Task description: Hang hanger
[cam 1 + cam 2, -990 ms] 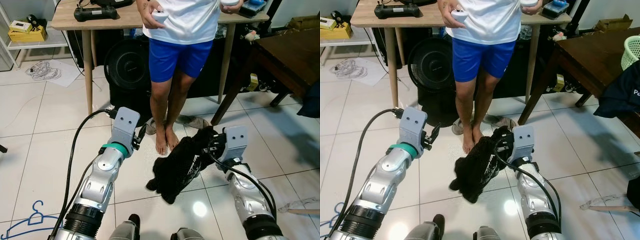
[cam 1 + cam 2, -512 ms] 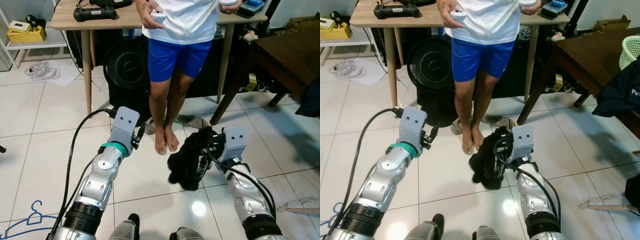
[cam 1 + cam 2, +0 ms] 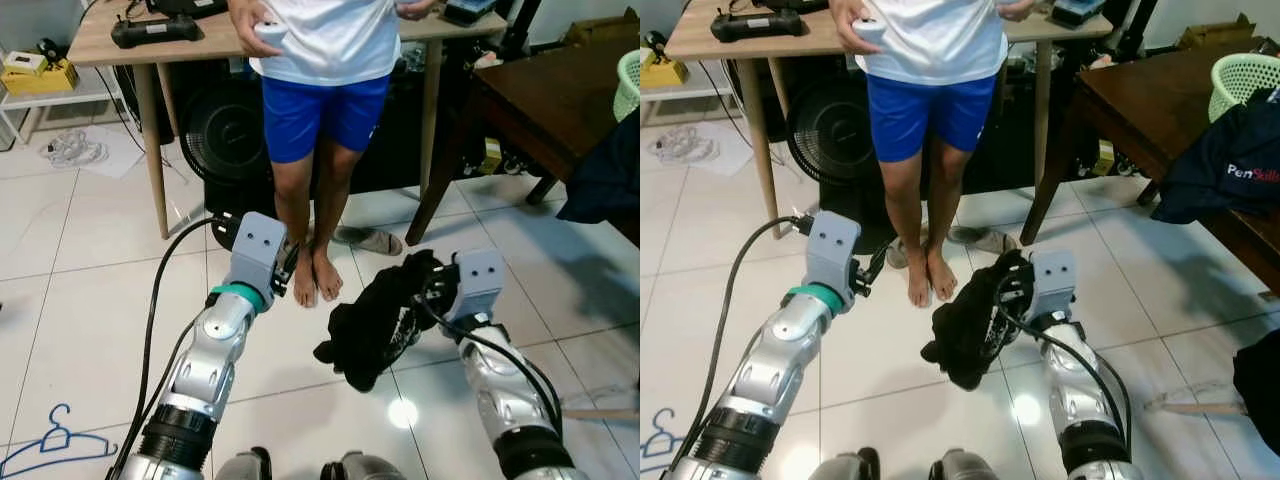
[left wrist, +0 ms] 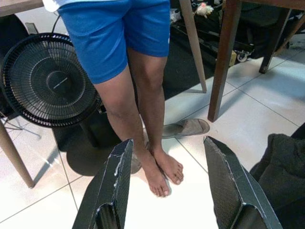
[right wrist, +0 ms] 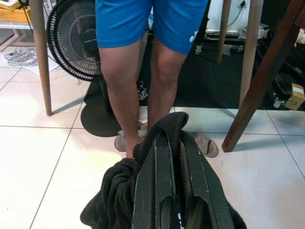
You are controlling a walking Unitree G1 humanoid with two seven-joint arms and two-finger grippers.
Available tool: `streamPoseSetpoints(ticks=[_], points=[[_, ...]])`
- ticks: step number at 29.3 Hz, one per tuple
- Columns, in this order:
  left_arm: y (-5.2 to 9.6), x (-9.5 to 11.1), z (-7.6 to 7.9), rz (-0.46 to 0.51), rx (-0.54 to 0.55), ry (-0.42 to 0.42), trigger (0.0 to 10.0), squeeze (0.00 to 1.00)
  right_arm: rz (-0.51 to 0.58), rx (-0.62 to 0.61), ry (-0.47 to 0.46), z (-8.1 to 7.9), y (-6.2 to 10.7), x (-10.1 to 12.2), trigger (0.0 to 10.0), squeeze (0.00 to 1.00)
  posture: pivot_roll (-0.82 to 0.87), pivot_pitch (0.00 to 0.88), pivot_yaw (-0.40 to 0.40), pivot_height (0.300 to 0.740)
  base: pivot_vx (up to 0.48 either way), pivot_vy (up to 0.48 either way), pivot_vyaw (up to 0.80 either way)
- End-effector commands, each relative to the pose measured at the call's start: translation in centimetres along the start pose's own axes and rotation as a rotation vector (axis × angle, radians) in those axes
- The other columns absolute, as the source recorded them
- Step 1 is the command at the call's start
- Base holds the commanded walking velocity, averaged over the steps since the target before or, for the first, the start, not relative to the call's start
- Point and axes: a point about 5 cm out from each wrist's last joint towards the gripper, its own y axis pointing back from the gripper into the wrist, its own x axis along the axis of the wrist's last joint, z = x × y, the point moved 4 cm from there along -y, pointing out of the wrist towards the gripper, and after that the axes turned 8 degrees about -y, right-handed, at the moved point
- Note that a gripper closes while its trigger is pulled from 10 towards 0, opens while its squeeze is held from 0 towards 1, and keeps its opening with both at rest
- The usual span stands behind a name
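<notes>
A blue hanger (image 3: pixel 50 448) lies flat on the white tiles at my lower left, just left of the base of my left arm. A black garment (image 3: pixel 375 318) hangs in a bunch above the floor, and my right gripper (image 5: pixel 174 143) is shut on its top fold. My left gripper (image 4: pixel 164 164) is open and holds nothing; it is raised at about the same height, to the left of the garment and apart from it. A person (image 3: pixel 320 120) in a white shirt and blue shorts stands barefoot just ahead of both grippers.
Behind the person are a wooden table (image 3: pixel 160 50) with controllers on it and a black floor fan (image 3: pixel 225 135). A dark wooden table (image 3: pixel 1150 90) at the right carries a green basket (image 3: pixel 1238 78) and a dark blue garment (image 3: pixel 1230 160). A sandal (image 3: pixel 370 240) lies by the person's feet.
The camera has swung to the right, bringing the basket and dark garment into view. The black garment hangs a little differently in my right gripper. Both grippers keep their states.
</notes>
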Motion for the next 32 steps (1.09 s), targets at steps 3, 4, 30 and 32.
streamPoseSetpoints(ticks=[3, 4, 30, 32], points=[[0.3, -0.7, 0.0, -0.021, -0.003, -0.010, 10.0, 0.00, 0.016, 0.000, 0.000, -0.1, 0.1, 0.1, 10.0, 0.00, -0.05, 0.055, 0.012, 0.740, 0.000, 0.000, 0.00], [0.3, -0.7, 0.0, -0.021, -0.003, -0.010, 10.0, 0.00, 0.016, 0.000, 0.000, -0.1, 0.1, 0.1, 10.0, 0.00, -0.05, 0.055, 0.012, 0.740, 0.000, 0.000, 0.00], [0.9, -3.3, -0.9, -0.064, 0.022, -0.060, 10.0, 0.00, 0.033, -0.026, -0.008, 0.2, 0.3, 0.2, 10.0, 0.00, -0.06, 0.050, 0.064, 0.740, 0.000, 0.000, 0.00], [1.0, -3.6, -1.1, -0.073, 0.012, -0.087, 10.0, 0.00, 0.046, -0.049, -0.021, 0.4, 0.3, 0.3, 10.0, 0.00, -0.06, 0.046, 0.085, 0.740, 0.000, 0.000, 0.00]])
